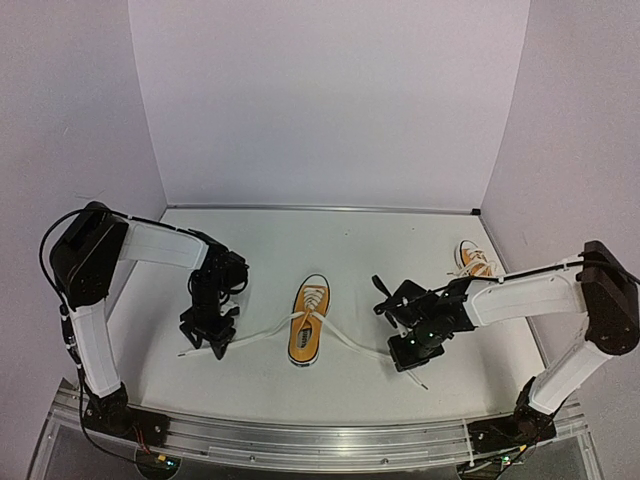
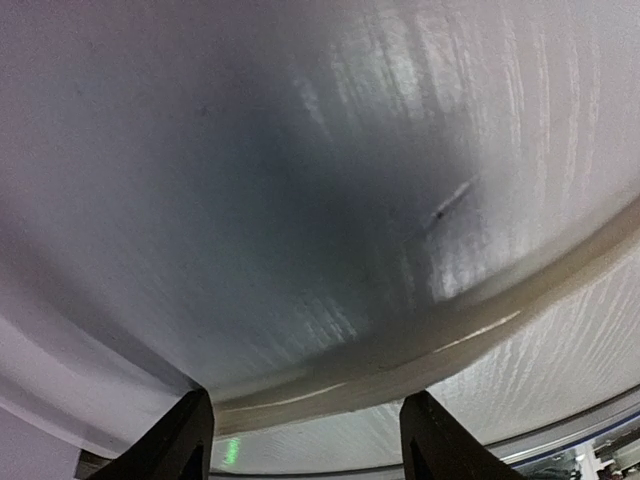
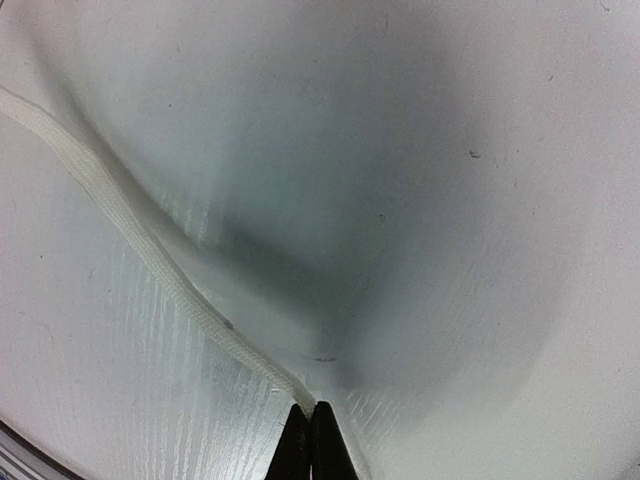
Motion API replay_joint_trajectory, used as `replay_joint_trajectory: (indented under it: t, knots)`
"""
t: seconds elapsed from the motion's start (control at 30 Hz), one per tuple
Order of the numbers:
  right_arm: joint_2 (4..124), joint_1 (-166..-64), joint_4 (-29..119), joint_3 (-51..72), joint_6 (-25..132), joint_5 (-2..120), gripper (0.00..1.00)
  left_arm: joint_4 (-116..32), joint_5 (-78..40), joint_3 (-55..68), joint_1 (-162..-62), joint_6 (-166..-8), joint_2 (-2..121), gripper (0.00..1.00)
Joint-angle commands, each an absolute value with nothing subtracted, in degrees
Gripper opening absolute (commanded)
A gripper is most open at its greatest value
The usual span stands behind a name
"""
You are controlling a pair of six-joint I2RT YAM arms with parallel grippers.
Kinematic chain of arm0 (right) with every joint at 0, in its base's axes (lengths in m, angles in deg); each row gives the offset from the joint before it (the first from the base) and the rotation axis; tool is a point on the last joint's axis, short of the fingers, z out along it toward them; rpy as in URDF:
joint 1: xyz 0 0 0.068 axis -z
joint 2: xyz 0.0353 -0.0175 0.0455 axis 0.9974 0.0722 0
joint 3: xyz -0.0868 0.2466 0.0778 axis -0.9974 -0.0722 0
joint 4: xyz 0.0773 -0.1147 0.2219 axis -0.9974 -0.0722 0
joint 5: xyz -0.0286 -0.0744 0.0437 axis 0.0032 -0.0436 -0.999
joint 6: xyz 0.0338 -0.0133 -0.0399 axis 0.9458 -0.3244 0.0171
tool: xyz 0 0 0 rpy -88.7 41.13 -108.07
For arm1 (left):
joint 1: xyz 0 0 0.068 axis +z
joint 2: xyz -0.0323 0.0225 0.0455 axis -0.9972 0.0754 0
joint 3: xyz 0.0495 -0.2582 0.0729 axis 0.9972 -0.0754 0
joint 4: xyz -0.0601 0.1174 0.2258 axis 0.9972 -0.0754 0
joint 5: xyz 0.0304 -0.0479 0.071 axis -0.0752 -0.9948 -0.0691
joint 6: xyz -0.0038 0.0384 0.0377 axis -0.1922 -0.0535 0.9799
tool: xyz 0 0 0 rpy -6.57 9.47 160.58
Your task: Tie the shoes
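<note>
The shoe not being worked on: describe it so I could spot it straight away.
Find the right edge of the white table, by the wall. Just beyond the right arm lies a small orange sneaker, partly hidden by it. Unlike the centre shoe, whose white laces are drawn far out to both sides, its laces stay close to it.

One orange-yellow shoe [image 1: 309, 334] sits upright mid-frame in the top view, toe pointing up-frame, untied. Its white laces [image 1: 250, 340] trail flat, one to the lower left, one to the lower right. A second shoe [image 1: 474, 259], same colours, sits toward the right edge, partly hidden.
</note>
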State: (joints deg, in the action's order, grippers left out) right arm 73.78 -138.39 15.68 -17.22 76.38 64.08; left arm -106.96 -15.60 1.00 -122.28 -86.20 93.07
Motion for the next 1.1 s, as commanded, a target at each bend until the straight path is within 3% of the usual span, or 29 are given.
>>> replay_joint_trajectory:
  t: [0.0,0.13,0.23,0.63,0.83,1.07]
  knots:
    - [71.49,-137.98,15.27,-18.00,76.60,65.29,0.00,-105.37,-19.63,1.25,-122.75,-84.97,95.23,0.54]
    - [70.71,-137.73,15.31,-17.86,76.95,65.68,0.00,-105.63,-19.47,1.41,-124.56,-84.79,94.94,0.17]
    - [70.30,-137.55,15.64,-16.79,77.19,66.13,0.00,-105.54,-19.25,2.55,-125.76,-85.10,92.06,0.01]
    - [62.63,-135.29,16.42,-1.87,75.28,77.97,0.00,-89.17,-18.99,10.59,-125.76,-88.14,70.25,0.00]
    - [56.53,-135.18,17.99,2.78,73.09,82.52,0.00,-78.84,-24.31,4.36,-127.66,-86.35,61.78,0.00]
    - [58.25,-135.24,25.45,5.69,69.32,76.31,0.00,-75.65,-24.16,-3.65,-132.27,-83.02,53.51,0.00]
